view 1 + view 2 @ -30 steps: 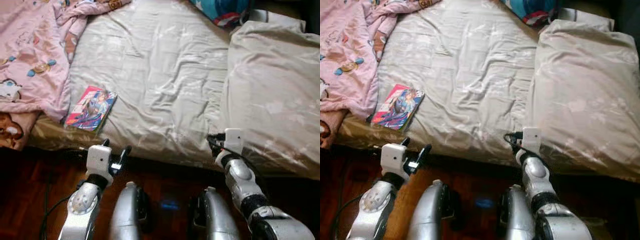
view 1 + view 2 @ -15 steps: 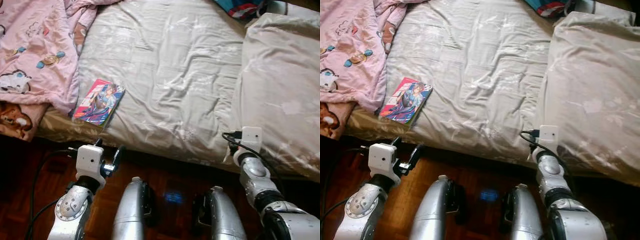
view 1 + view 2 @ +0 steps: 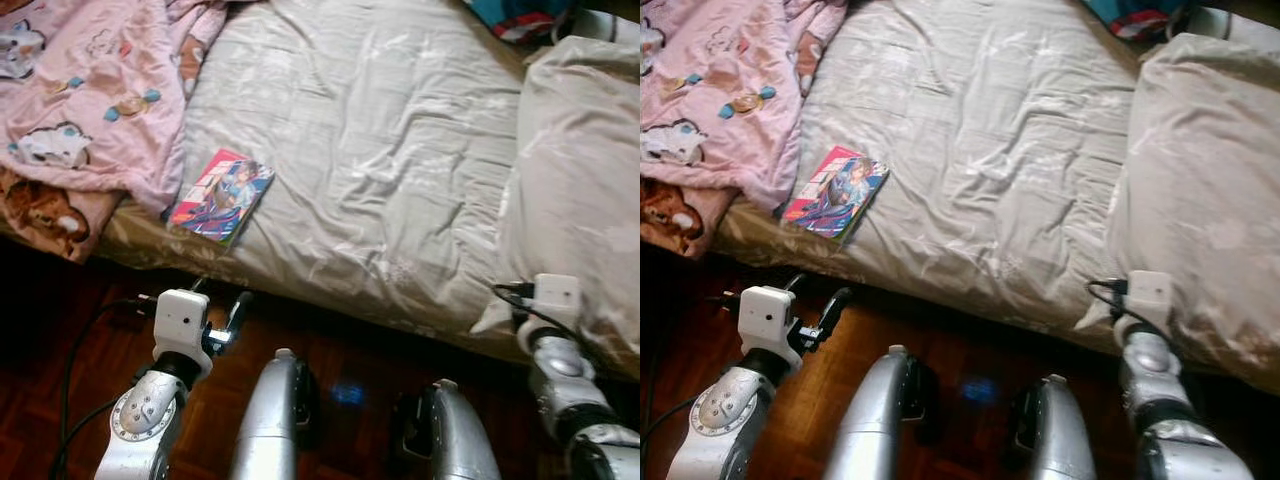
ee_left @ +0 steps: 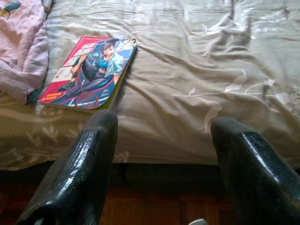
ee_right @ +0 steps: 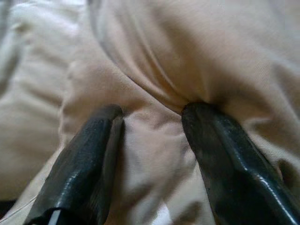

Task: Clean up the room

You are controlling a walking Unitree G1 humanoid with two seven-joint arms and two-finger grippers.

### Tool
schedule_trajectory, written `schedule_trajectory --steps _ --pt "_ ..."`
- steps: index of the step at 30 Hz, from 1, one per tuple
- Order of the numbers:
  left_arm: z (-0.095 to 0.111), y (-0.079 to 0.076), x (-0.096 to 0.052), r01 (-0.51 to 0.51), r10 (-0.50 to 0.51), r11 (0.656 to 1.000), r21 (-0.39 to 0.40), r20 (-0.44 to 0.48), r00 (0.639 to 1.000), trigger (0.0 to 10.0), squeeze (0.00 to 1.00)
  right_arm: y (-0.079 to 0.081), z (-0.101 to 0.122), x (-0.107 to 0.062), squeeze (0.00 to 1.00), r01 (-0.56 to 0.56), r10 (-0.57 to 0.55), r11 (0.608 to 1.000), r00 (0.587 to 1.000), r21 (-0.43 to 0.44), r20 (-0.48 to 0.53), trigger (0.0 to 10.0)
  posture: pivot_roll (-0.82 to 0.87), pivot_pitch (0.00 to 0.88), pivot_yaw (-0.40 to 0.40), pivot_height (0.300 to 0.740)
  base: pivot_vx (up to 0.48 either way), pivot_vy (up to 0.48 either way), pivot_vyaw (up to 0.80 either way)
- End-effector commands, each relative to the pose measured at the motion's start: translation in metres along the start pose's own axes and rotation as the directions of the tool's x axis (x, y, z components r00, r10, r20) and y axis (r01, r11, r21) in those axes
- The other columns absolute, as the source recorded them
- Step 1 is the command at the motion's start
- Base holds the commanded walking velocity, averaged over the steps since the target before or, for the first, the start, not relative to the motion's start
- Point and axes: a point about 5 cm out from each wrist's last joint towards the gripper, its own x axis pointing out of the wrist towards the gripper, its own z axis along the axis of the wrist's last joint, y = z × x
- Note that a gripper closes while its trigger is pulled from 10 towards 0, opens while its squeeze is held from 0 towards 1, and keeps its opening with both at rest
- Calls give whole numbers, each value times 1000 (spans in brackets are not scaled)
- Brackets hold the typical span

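Note:
A colourful comic book [image 3: 220, 195] lies flat near the front edge of the bed, on the beige sheet [image 3: 380, 150], just right of a crumpled pink cartoon blanket [image 3: 90, 110]. My left gripper [image 3: 218, 300] hovers over the floor just short of the bed edge, below the book; it stands open with nothing between its fingers [image 4: 96, 145]. A folded beige duvet [image 3: 580, 190] covers the bed's right side. My right gripper [image 5: 152, 110] is open, its tips pressed into the duvet's fabric at the front edge.
Dark wooden floor [image 3: 340, 350] runs along the bed front. A black cable [image 3: 80, 340] runs from my left gripper along my left arm. A blue and red item [image 3: 515, 15] sits at the bed's far right corner. My silver legs [image 3: 270, 420] show at the bottom.
The whole picture has shifted right, so the camera has turned left. The book now sits nearer the left gripper's line. The right gripper stays against the duvet edge.

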Motion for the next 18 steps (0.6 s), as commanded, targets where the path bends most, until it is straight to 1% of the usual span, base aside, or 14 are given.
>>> schedule_trajectory --steps 1,3,4,5,6,7,9,11,14,15,17,18 --pt "-7 4 -6 -14 13 1000 -7 -43 999 10000 0 -48 -12 -5 0 195 -193 981 980 23 -54 10000 190 472 91 644 0 0 0" --pt "-7 4 -5 -14 13 1000 -8 -45 999 10000 0 -66 -1 -4 0 241 -241 970 970 29 -18 10000 186 472 92 644 0 0 0" --pt "-8 3 -5 -14 13 1000 -9 -45 999 10000 0 -71 2 -4 0 254 -254 967 967 30 -7 10000 186 472 92 644 0 0 0" --pt "-8 3 -5 -14 13 1000 -9 -45 999 10000 0 -71 2 -4 0 254 -254 967 967 30 -7 10000 186 472 92 644 0 0 0" --pt "-8 2 -4 -11 11 1000 -13 -46 999 10000 0 -86 15 -3 0 285 -287 958 957 36 33 10000 177 468 90 644 0 0 0" --pt "-8 2 -4 -10 10 1000 -14 -46 999 10000 0 -91 20 -3 0 296 -298 954 953 39 48 10000 177 468 90 644 0 0 0" --pt "-8 2 -4 -10 10 1000 -14 -46 999 10000 0 -91 20 -3 0 296 -298 954 953 39 48 10000 177 468 90 644 0 0 0" --pt "-9 2 -3 -10 9 1000 -15 -48 999 10000 0 -99 29 -2 0 308 -310 951 948 41 73 10000 170 467 88 644 0 0 0" --pt "-10 1 -2 -8 7 1000 -17 -48 999 10000 0 -99 32 -2 0 300 -302 953 949 36 87 10000 162 459 83 644 0 0 0" --pt "-11 1 0 -7 6 1000 -18 -48 999 10000 0 -90 26 -1 0 263 -264 965 961 21 78 10000 160 455 82 644 0 0 0" --pt "-12 0 0 -6 6 1000 -18 -49 999 10000 0 -77 15 -2 0 217 -217 976 975 13 53 10000 162 453 83 644 0 0 0" --pt "-12 0 0 -5 4 1000 -18 -49 999 10000 0 -66 3 -4 0 183 -183 983 983 14 25 10000 167 451 85 644 0 0 0"
